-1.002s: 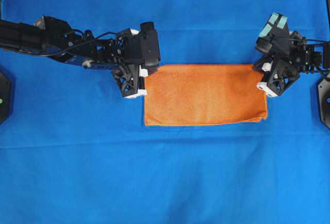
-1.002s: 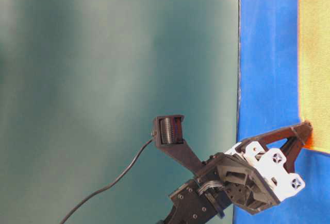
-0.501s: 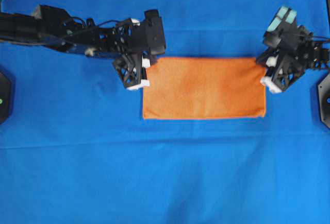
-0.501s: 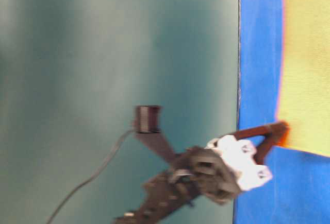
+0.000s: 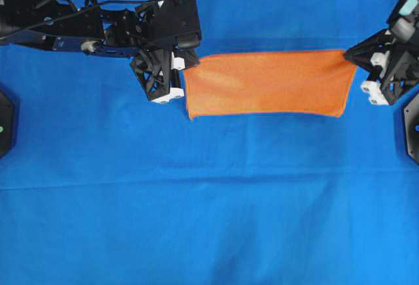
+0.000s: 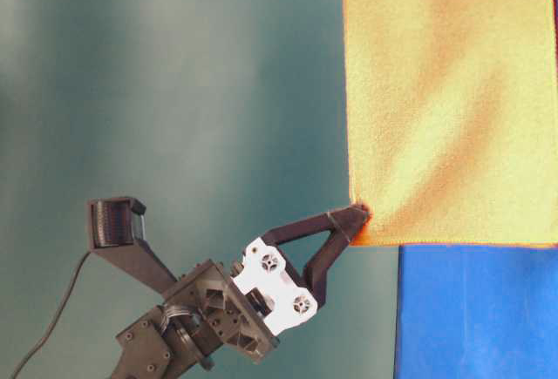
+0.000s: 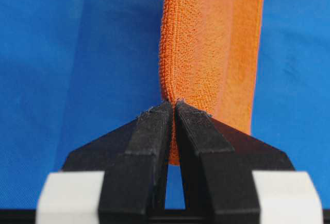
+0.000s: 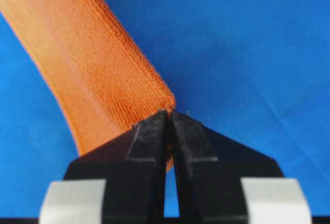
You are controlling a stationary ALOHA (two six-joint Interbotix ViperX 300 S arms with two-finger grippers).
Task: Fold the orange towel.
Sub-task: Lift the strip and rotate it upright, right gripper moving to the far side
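Blue cloth [image 5: 209, 219] backdrop | orange towel [image 5: 265, 83]: terry strip, doubled, stretched | both jaws clamped on its end corners

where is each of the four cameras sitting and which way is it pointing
Overhead: above, looking straight down on the blue cloth; both arms, the left end effector and right end effector pinching the orange towel.
Table-level: low, side-on; one end effector holding a towel corner.
Left wrist: looks along its shut fingers at the towel.
Right wrist: same, its fingers.
All four share the towel.
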